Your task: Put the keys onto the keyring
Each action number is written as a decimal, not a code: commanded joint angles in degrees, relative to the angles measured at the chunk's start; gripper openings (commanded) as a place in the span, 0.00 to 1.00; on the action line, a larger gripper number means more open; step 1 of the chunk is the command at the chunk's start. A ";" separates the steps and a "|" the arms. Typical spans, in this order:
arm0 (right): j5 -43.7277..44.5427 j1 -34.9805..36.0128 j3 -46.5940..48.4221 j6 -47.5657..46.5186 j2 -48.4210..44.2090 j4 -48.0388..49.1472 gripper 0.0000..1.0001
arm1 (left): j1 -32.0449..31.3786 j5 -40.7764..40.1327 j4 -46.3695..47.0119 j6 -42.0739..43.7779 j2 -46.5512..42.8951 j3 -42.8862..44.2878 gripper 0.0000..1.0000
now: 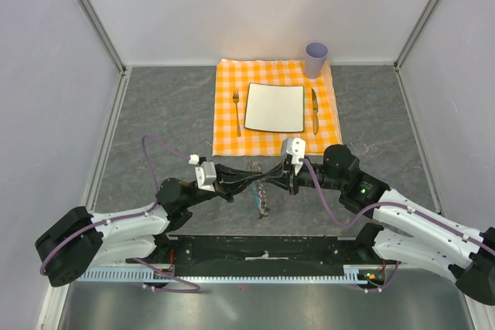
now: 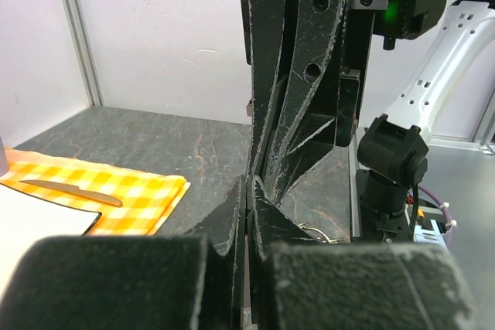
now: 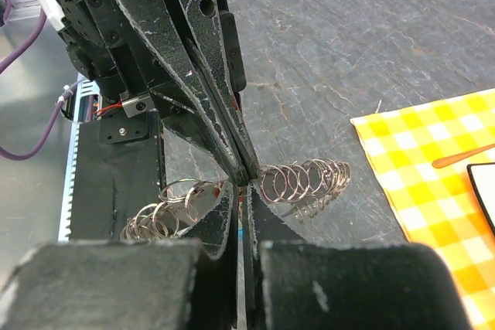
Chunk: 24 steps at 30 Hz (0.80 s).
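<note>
The keyring [image 3: 305, 183] is a silvery chain of small wire rings, lifted high above the grey table with its shadow beneath. From above, the keyring [image 1: 261, 200] hangs between the two arms. My left gripper [image 3: 243, 177] comes in from the left, shut, its tips pinching the chain. My right gripper [image 3: 244, 195] is shut too, tip to tip with the left one on the same spot of the chain. A red speck shows between the right fingers; the keys cannot be made out. In the left wrist view my left gripper [image 2: 249, 187] is shut below the right one, and a bit of ring [image 2: 319, 232] shows.
An orange checked placemat [image 1: 228, 75] lies at the back with a white square plate [image 1: 274, 107], a fork [image 1: 237, 111], a knife [image 1: 315, 110] and a lilac cup [image 1: 315, 58]. White walls enclose the table on three sides. The arm bases stand along the near edge.
</note>
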 commanded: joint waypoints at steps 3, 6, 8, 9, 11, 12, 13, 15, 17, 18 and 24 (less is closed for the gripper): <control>-0.78 -0.89 0.12 0.22 0.41 3.25 0.00 | -0.59 0.81 6.04 1.02 -1.74 -0.76 0.02; 0.53 -1.41 0.64 -0.83 -0.03 0.71 0.00 | -0.51 0.46 3.06 1.98 -3.23 -0.59 0.06; 1.59 -1.94 1.87 -2.76 0.06 -3.41 0.00 | -0.33 0.28 -3.06 3.30 -5.68 0.11 0.13; 3.08 -2.03 2.57 -3.55 0.50 -5.00 0.00 | -0.24 0.28 -5.54 3.74 -6.65 0.47 0.18; 4.05 -2.21 4.16 -5.83 0.94 -9.83 0.00 | -0.07 0.20 -11.34 5.14 -9.11 1.52 0.25; 4.58 -2.21 4.68 -6.72 1.29 -11.24 0.00 | 0.02 0.54 -17.46 5.67 -11.47 1.87 0.29; 5.72 -2.21 5.99 -7.42 1.55 -14.04 0.00 | 0.11 0.72 -21.09 6.89 -12.98 2.40 0.31; 6.52 -2.21 7.14 -9.44 2.08 -16.43 0.00 | 0.20 1.07 -32.56 8.13 -16.40 4.42 0.35; 6.26 -2.12 9.16 -10.94 2.43 -20.12 0.00 | 0.29 1.95 -40.59 10.93 -17.21 8.00 0.36; 5.73 -2.21 9.87 -12.60 2.96 -21.35 0.00 | 0.29 2.13 -44.20 11.91 -16.86 9.25 0.37; 3.80 -2.29 19.17 -20.16 7.69 -33.82 0.00 | 0.55 6.78 -49.24 13.58 -8.96 14.61 0.37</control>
